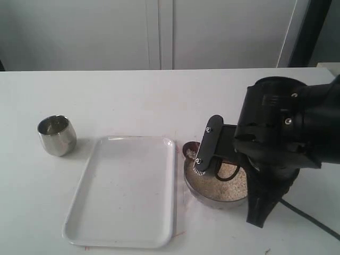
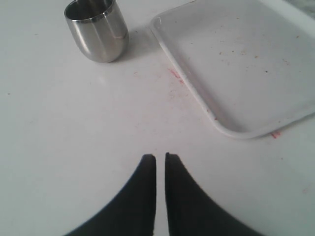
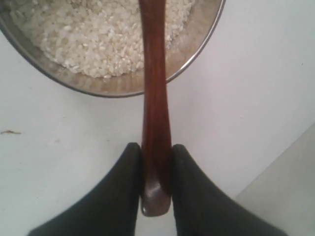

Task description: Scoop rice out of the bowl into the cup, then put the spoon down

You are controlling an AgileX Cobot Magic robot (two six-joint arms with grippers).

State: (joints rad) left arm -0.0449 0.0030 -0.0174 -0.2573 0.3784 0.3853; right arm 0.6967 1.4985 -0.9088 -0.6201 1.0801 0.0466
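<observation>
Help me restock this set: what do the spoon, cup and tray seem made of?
The spoon: looks like wood, dark reddish-brown with a glossy varnish; light glints along the handle. The cup: shiny polished metal, probably steel; mirror-like reflections on its wall. The tray: likely white plastic, smooth with a slight sheen; could be melamine.

- spoon [image 3: 153,98]: head runs out of frame over the bowl [image 3: 197,54], so no clue what's in it
- most of the bowl is cropped there too; in the exterior view the right arm [image 1: 287,143] covers the bowl's side
- cup [image 2: 97,32]: rim clipped
</observation>
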